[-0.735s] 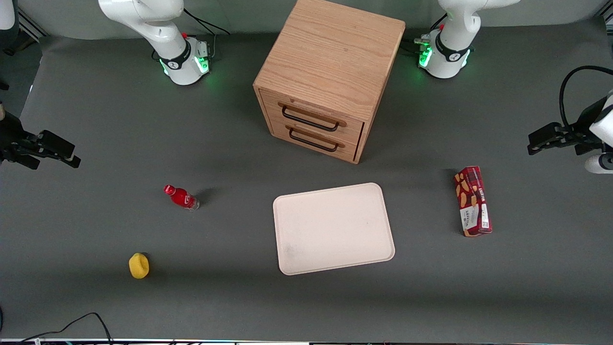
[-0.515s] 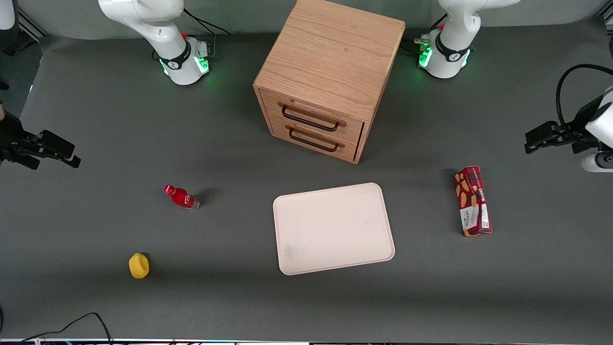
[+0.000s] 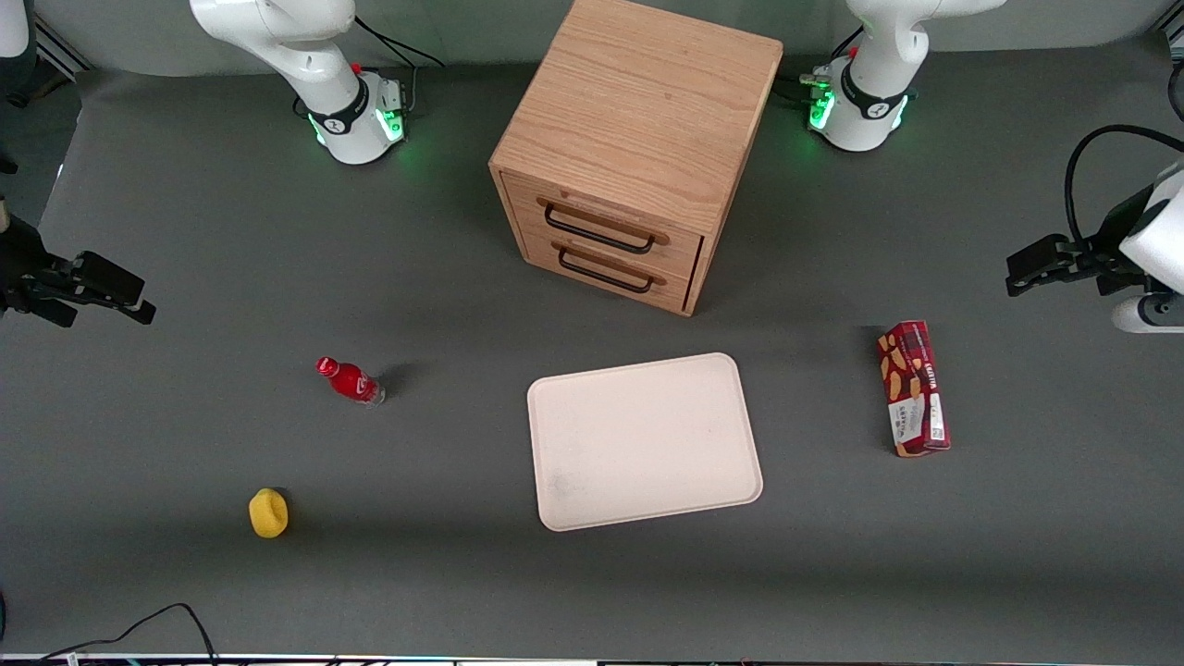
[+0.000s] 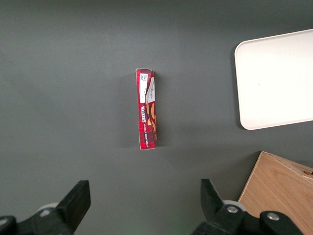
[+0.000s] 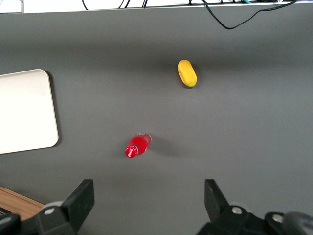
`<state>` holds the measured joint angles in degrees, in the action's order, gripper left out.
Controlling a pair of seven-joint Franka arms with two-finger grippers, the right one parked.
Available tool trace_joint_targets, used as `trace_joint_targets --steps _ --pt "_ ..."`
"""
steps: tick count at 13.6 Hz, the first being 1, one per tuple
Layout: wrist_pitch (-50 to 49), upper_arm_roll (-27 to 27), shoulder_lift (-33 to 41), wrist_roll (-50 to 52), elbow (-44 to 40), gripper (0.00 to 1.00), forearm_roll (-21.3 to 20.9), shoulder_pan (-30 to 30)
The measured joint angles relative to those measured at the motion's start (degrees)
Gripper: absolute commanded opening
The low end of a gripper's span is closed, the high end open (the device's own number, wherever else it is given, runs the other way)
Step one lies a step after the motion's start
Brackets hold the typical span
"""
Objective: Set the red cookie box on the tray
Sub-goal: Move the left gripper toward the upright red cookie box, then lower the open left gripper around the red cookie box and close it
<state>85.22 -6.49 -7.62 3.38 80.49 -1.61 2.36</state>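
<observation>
While the tray (image 3: 645, 441) waits bare, the red cookie box (image 3: 913, 388) lies flat on the table beside it, well apart from the gripper (image 3: 1027, 275), whose fingers (image 4: 77, 199) gape wide. Best centre them over the box, straddling its narrow width, then descend.

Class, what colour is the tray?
Cream-white tray, best in the front view; gripper open.

— What does the table (image 3: 185, 231) look like?
— Dark grey matte, evenly lit. A wooden two-drawer cabinet (image 3: 638, 148) stands at twelve o'clock, black handles facing the front camera.
</observation>
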Motion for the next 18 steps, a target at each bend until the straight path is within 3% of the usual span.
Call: trace_joint_targets --steps 4,10,14,15,16,18 --pt "2.75 0.38 -1.04 0.0 3.82 1.0 -0.14 0.15" --pt "26.84 0.68 -6.71 -1.31 23.4 1.0 -0.11 3.36" --pt "40.76 0.64 -17.34 -3.12 25.15 0.53 -0.08 3.73" --pt "43.33 0.65 -19.47 -4.01 25.14 0.32 -0.08 3.77" --pt "45.8 0.65 -21.11 -4.58 25.18 0.01 -0.08 3.85" --pt "48.1 0.65 -22.68 -4.95 25.32 0.0 -0.08 3.99"
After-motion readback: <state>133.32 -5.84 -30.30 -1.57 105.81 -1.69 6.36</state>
